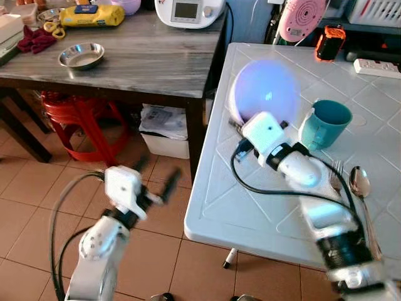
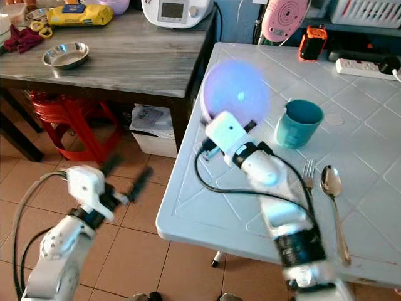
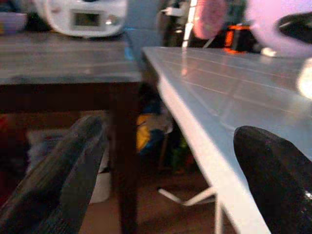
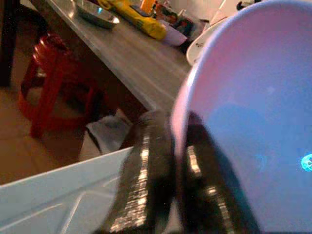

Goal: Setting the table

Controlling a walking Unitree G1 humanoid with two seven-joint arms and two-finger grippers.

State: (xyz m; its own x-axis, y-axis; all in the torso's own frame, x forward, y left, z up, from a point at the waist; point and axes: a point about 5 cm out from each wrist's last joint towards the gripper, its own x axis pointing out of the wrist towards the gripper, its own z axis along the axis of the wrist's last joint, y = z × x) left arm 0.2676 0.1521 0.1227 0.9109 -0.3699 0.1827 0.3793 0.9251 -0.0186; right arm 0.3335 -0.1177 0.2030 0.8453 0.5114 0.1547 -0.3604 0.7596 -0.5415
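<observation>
A lavender bowl (image 1: pixel 266 88) is tilted up on its edge over the left part of the white table (image 1: pixel 250 207). My right gripper (image 4: pixel 178 131) is shut on the bowl's rim, one finger on each side of it. Right of the bowl stands a teal mug (image 1: pixel 326 123). A fork (image 1: pixel 336 175) and a spoon (image 1: pixel 360 183) lie side by side nearer to me. My left gripper (image 1: pixel 156 179) is open and holds nothing, hovering over the tiled floor left of the white table's edge.
A dark wooden table (image 1: pixel 144 59) stands to the left with a steel bowl (image 1: pixel 81 55), a yellow pack (image 1: pixel 91 15) and a white appliance (image 1: pixel 188 11). A red stool (image 1: pixel 78 113) is under it. A power strip (image 1: pixel 376 67) lies on the white table's far right.
</observation>
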